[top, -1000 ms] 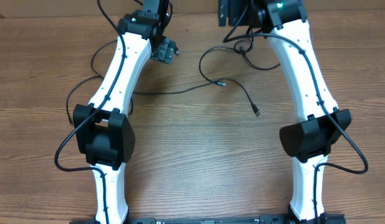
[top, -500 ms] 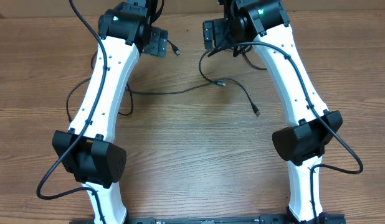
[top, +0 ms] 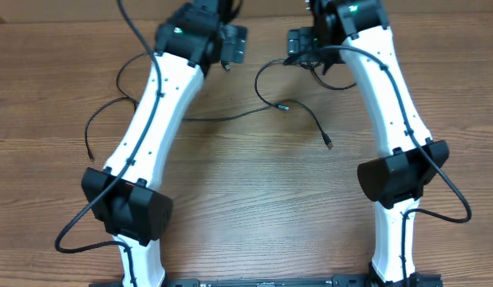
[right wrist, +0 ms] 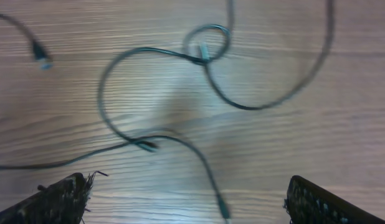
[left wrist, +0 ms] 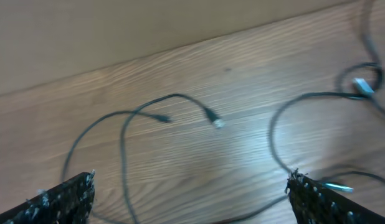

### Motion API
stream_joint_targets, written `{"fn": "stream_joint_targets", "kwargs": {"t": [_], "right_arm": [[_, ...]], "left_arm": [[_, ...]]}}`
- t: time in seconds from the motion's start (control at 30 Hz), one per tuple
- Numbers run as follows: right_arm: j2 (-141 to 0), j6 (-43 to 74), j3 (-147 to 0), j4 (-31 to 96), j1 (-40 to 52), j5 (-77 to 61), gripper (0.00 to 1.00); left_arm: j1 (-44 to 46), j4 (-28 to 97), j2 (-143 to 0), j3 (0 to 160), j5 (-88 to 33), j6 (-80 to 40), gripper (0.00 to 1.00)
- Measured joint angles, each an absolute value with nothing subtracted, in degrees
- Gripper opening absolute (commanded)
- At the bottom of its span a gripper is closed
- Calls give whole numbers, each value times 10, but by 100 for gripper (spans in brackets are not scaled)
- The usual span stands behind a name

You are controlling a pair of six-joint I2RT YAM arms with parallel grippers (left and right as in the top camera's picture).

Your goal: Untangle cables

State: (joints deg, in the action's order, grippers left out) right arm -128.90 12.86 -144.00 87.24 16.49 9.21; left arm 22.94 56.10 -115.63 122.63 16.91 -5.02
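Cables (top: 230,117) lie loose on the table (top: 246,219), mostly at its far side. They cross in a small knot (right wrist: 205,48) w/ a loop round it, not yet undone. Two plug ends (top: 285,104) (top: 329,145) lie nearer the robot than the knot, apart from each other. One more cord (top: 90,134) lies well left of the knot. Right gripper (right wrist: 187,185) hangs just short of the knot, fingers wide apart, nothing btwn them. Left gripper (left wrist: 191,182) is left of the knot, fingers also wide apart, empty. Looks like early days: nothing pulled free, all the sorting is left.
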Motion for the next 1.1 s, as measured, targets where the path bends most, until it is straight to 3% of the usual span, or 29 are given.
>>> {"fn": "stream_joint_targets", "kwargs": {"t": [0.23, 0.63, 1.1], "right_arm": [[-1289, 134, -1440, 916, 131, 97, 100], [-1250, 147, -1440, 961, 133, 98, 100], [-1061, 157, -1427, 971, 179, 108, 100]], "left_arm": [[284, 602, -1156, 1226, 165, -59, 100], [290, 850, -1006, 1226, 234, -131, 99], [386, 892, -821, 1142, 340, -210, 100]]}}
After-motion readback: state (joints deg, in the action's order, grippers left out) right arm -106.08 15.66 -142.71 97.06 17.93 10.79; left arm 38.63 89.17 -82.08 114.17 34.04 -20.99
